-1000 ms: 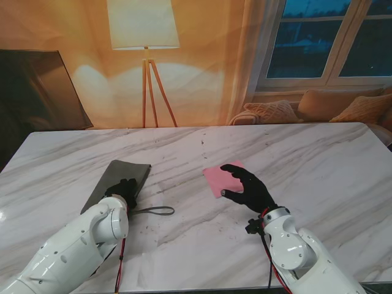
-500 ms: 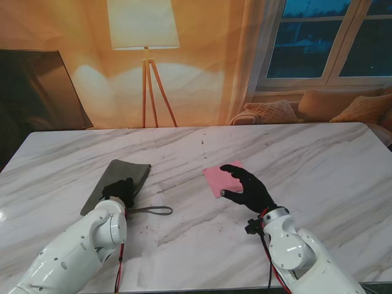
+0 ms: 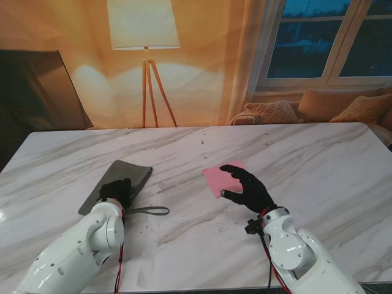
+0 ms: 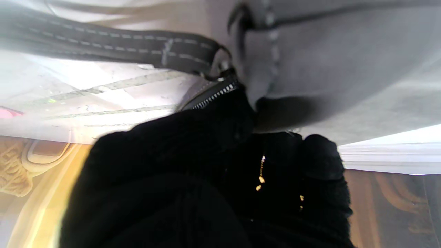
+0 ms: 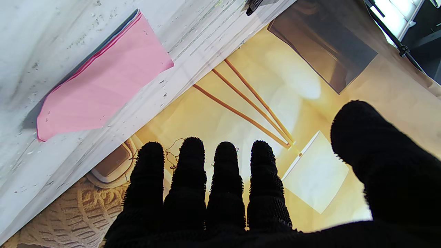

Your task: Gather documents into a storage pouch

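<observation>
Grey fabric pouch (image 3: 120, 180) lies flat at my left; my black-gloved left hand (image 3: 116, 191) seems to pinch its zipper end; right hand (image 3: 248, 187) spread over the pink paper (image 3: 217, 177).

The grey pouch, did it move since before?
Yes. The grey pouch and its strap slid slightly to the left, away from the pink document, dragged by the left hand.
</observation>
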